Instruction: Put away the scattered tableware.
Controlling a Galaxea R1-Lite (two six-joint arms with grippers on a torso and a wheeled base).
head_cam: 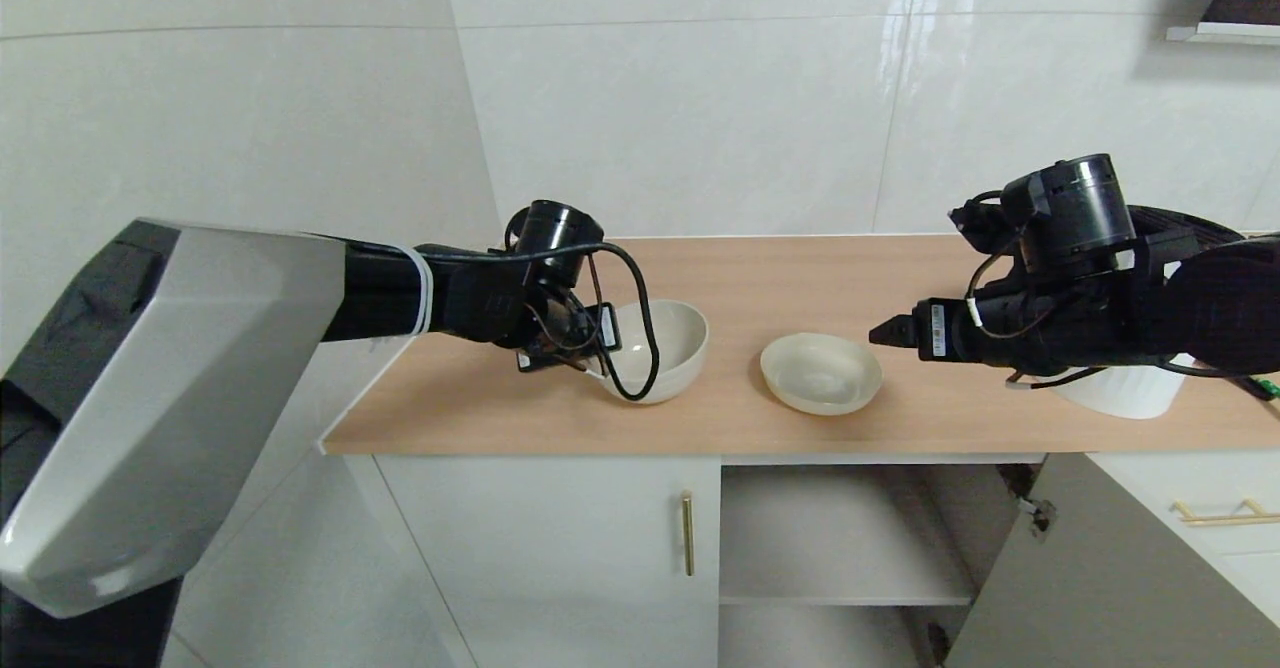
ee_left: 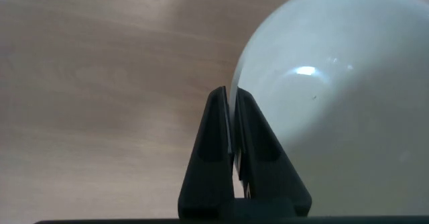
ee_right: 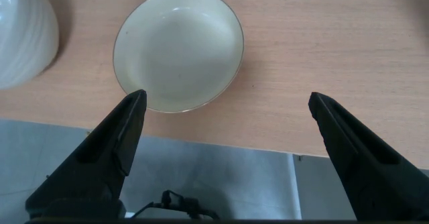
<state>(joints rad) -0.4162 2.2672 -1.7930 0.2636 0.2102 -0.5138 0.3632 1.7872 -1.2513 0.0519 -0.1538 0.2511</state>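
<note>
Pinching the deep white ceramic bowl by its rim on the wooden countertop with left gripper, right gripper splayed near the shallow cream dish; probably calls for a level lift next

Two white bowls, one shallow dish.

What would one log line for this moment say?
left gripper: shut on bowl rim | right gripper: open, near dish | dish: on counter | cabinet: open
</note>
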